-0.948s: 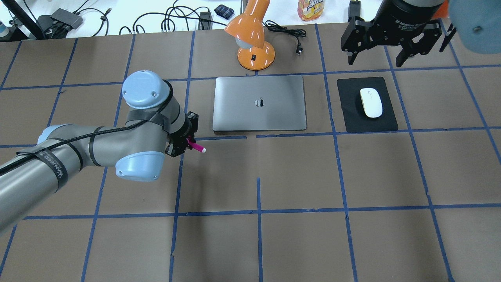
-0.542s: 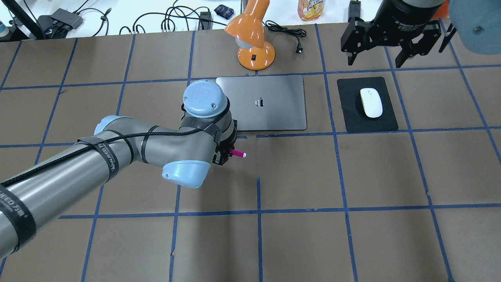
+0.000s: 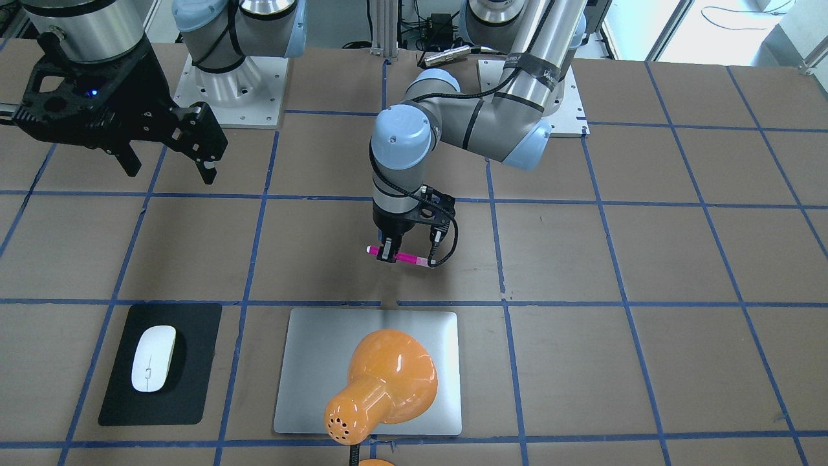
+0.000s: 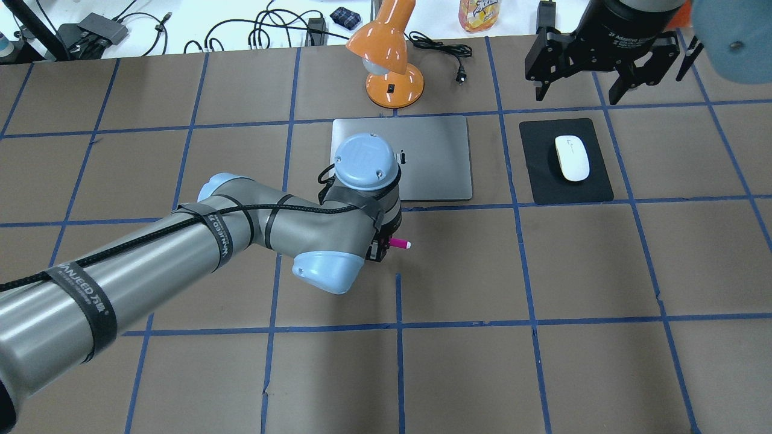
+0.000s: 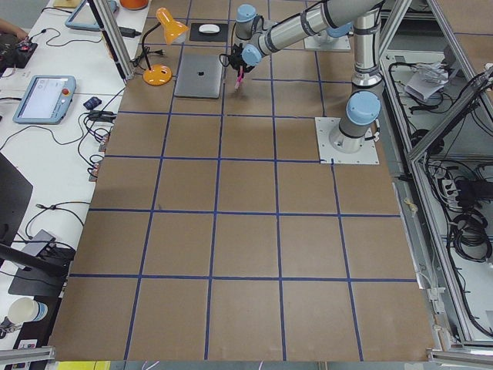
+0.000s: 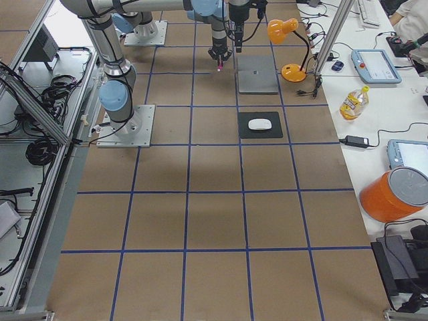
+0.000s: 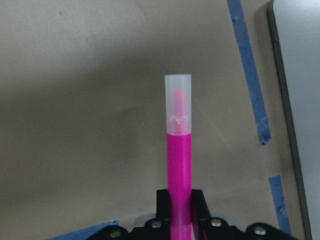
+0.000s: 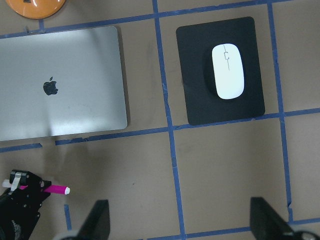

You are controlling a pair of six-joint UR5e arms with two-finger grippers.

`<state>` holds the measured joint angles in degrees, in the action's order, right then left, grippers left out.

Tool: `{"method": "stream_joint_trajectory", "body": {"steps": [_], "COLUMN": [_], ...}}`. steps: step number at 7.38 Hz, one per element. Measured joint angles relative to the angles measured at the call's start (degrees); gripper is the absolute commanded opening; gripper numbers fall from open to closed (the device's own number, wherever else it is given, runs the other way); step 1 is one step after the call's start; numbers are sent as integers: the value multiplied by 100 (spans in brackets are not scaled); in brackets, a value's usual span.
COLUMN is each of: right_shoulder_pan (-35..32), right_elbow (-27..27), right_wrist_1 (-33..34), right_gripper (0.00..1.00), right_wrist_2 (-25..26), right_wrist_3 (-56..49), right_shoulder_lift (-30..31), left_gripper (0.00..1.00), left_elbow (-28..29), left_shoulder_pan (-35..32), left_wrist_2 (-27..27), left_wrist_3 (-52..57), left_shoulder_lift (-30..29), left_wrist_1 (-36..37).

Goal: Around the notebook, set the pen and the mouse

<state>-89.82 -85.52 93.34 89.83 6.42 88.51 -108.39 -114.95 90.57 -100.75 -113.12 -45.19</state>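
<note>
pink pen (image 3: 409, 259) clamped horiz in left tool (image 3: 388, 254); right tool (image 3: 169, 173) spread wide.

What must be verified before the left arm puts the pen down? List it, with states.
1. Left pincer shut on the pen: ok.
2. Pen off the notebook, over bare table by its robot-side edge: ok.
3. Pen's height above the table: low, within a few cm.
4. Mouse lying on the black mat, apart from the notebook: ok.
5. Right pincer open, holding nothing: ok.
</note>
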Motion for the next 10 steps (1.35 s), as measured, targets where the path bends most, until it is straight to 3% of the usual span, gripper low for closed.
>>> {"method": "stream_joint_trajectory", "body": {"steps": [2,3,4,7,10], "right_shoulder_pan": [0,0,0,0,0], "right_elbow": [27,40,40,18,10], "right_wrist_1": [-100,-146,-165,-170,-167], "right_gripper": [100,100,100,100,100], "right_wrist_2": [17,22,25,9,0], "right_wrist_3": [-6,-8,-8,-9,-9], "right_shoulder_lift": [-5,-6,-4,0,0], "left_gripper": [0,15,99,100,100], "left_elbow": [93,126,197,331,360], "left_shoulder_pan": [-165,-202,-224,-234,290], "left_wrist_2": [6,3,-1,-19,-24], "left_wrist_3": [-184,-231,-291,-147,2257], "left_shoulder_lift": [-217,-285,-336,-337,-66], "left_wrist_1": [18,34,31,30,-310]}}
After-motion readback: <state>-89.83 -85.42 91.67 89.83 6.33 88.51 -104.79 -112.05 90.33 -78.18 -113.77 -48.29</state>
